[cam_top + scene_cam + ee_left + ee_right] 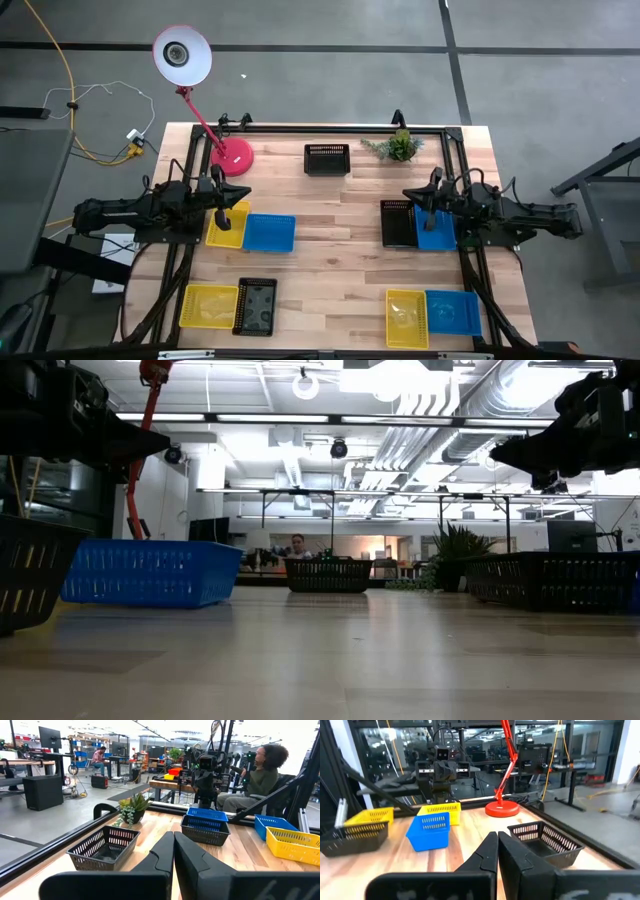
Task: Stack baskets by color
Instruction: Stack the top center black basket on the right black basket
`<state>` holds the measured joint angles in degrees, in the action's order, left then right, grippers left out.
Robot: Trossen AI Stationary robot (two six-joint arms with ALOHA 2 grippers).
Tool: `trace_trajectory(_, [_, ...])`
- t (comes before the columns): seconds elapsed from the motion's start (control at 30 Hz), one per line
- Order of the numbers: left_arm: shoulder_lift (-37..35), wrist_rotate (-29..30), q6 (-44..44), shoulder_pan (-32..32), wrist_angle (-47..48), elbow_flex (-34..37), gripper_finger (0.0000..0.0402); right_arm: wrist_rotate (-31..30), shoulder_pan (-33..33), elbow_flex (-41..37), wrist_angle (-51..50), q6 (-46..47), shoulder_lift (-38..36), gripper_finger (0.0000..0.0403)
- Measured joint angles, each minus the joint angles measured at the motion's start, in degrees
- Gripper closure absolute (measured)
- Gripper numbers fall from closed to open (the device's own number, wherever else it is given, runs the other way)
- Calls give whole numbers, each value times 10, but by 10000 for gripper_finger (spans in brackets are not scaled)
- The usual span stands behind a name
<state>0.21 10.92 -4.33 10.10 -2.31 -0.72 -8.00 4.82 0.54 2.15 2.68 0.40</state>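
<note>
Baskets lie in pairs on the wooden table. At the left a yellow basket (pixel 227 226) sits beside a blue one (pixel 270 232). At the right are a black basket (pixel 398 222) and a blue one (pixel 436 230). Near the front edge lie a yellow (pixel 210 305) and a black basket (pixel 255 306), and farther right a yellow (pixel 407 318) and a blue one (pixel 453 311). A lone black basket (pixel 327 159) rests at the far middle. My left gripper (pixel 246 189) and my right gripper (pixel 406 192) hover level above the table, pointing at each other. Both are shut and hold nothing.
A red desk lamp (pixel 230 155) stands at the far left and a small potted plant (pixel 400 147) at the far right. A black frame rail (pixel 330 128) runs along the far edge. Bare wood lies between the basket pairs. A seated person (pixel 262 775) shows beyond the table.
</note>
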Motion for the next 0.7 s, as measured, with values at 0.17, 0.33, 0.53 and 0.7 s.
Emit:
trace_trajectory(0.17, [0, -2, 0, 0, 0, 0, 401, -5, 0, 0, 18, 31, 0, 402])
trace_trajectory(0.33, [0, -2, 0, 0, 0, 0, 401, -11, 0, 0, 85, 29, 2, 402])
trace_trajectory(0.53, [0, 0, 0, 0, 0, 0, 401, -9, 0, 13, 190, 14, 34, 392])
trace_trajectory(0.7, [0, 0, 0, 0, 0, 0, 401, -42, 0, 75, 176, 1, 124, 334])
